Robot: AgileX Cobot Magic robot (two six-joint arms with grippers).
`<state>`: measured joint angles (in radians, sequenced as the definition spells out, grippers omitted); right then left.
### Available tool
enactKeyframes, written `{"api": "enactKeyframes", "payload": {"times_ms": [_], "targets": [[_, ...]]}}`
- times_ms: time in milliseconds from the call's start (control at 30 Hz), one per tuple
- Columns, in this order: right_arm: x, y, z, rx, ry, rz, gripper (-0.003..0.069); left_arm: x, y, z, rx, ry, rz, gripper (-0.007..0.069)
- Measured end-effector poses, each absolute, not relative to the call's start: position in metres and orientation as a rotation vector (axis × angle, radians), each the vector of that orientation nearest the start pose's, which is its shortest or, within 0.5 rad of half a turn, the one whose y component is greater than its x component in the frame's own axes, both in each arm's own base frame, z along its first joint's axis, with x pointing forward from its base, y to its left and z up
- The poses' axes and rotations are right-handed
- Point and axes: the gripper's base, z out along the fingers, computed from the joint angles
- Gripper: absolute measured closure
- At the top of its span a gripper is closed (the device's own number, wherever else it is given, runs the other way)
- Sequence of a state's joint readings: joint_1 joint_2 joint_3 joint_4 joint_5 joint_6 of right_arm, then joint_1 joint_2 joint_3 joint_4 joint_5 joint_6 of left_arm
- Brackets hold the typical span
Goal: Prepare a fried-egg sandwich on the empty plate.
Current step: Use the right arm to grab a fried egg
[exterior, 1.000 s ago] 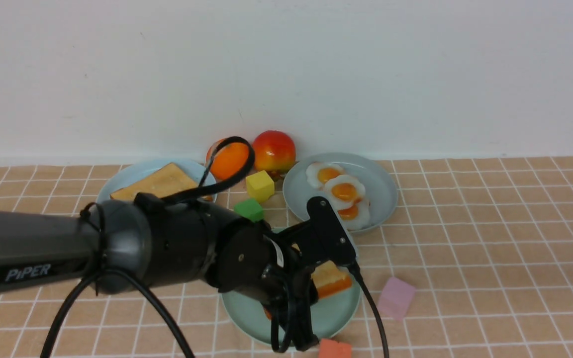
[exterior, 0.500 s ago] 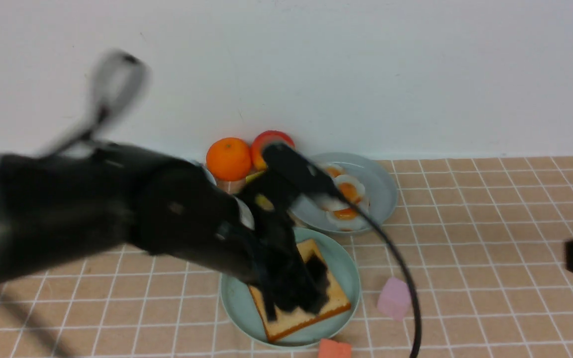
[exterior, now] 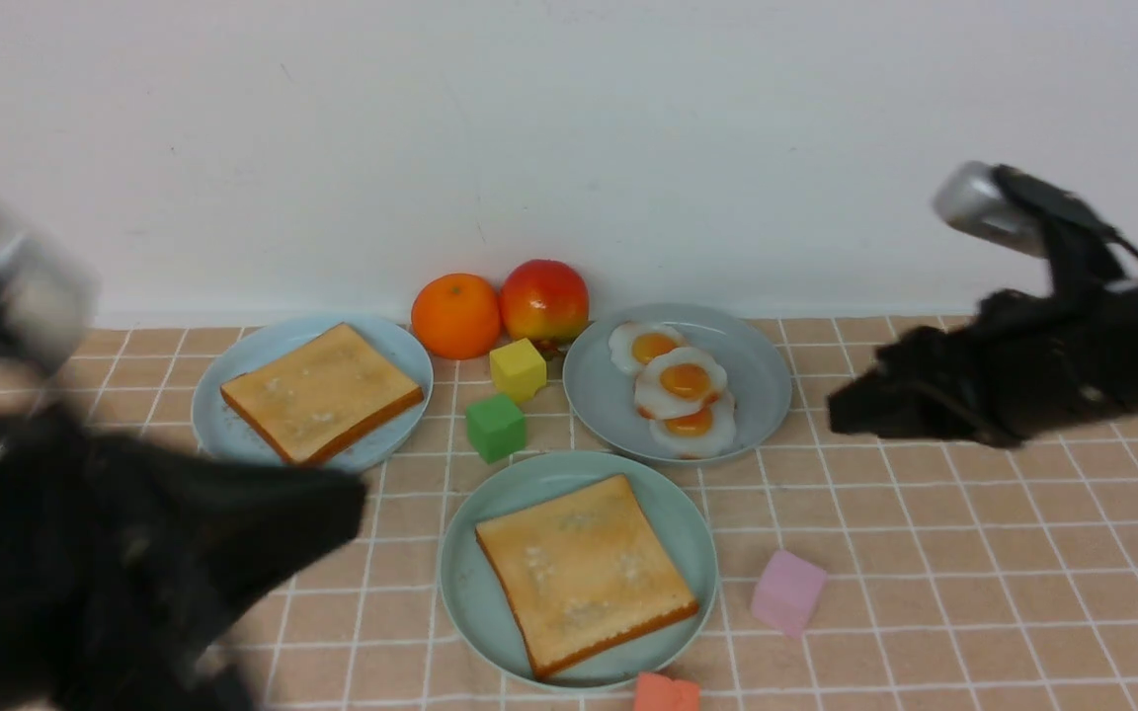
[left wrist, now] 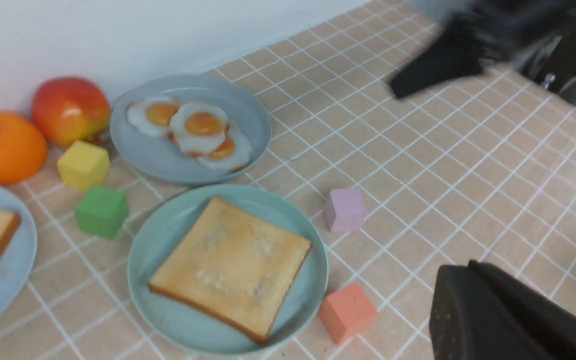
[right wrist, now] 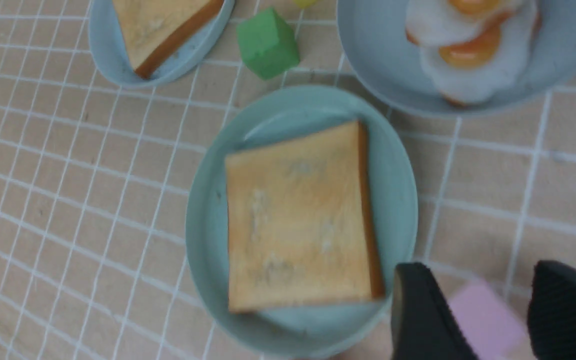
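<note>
One toast slice (exterior: 584, 573) lies flat on the mint-green plate (exterior: 470, 602). Behind that plate and to its left, the second toast slice (exterior: 322, 392) sits on the pale blue plate (exterior: 253, 351), and the fried eggs (exterior: 680, 390) wait on the grey-blue plate (exterior: 757, 385) just behind it. The right end effector (right wrist: 483, 280) hangs off the mint-green plate's right with fingers partly open and empty, while the left end effector (exterior: 332, 509) is a blur off its left, its spread impossible to tell.

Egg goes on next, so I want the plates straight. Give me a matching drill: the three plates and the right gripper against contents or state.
1. mint-green plate
2. sky-blue plate
3. grey-blue plate
4. right gripper

a. three fried eggs
b. open, empty
c. near toast slice
d. far toast slice

Pairs: 1-c, 2-d, 3-a, 4-b.
</note>
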<state>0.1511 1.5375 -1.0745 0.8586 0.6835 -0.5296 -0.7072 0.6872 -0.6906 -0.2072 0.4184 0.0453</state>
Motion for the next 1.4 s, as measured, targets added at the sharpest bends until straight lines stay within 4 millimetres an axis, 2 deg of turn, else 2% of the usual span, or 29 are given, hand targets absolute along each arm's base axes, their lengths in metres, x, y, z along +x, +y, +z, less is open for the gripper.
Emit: {"api": "enactKeyframes", "payload": {"times_ms": [200,467,500,667,933,1400], "targets": [[0.374,0.102,0.242,-0.131,2.479,0.785,0.0326,0.076,-0.073,0.325,0.506,1.749,-0.706,0.0638],[0.438,0.109,0.196,-0.049,2.474,0.779,0.0245,0.074,-0.069,0.328,0.473,1.671,-0.719,0.0638],[0.439,0.109,0.195,-0.044,2.472,0.780,0.0243,0.074,-0.069,0.328,0.473,1.671,-0.719,0.0638],[0.472,0.115,0.168,0.024,2.450,0.814,0.0216,0.073,-0.069,0.328,0.466,1.674,-0.729,0.0638],[0.494,0.119,0.146,0.058,2.437,0.840,0.0214,0.073,-0.070,0.328,0.433,1.686,-0.779,0.0638],[0.501,0.119,0.137,0.133,2.405,0.870,0.0214,0.073,-0.070,0.328,0.429,1.688,-0.785,0.0638]]}}
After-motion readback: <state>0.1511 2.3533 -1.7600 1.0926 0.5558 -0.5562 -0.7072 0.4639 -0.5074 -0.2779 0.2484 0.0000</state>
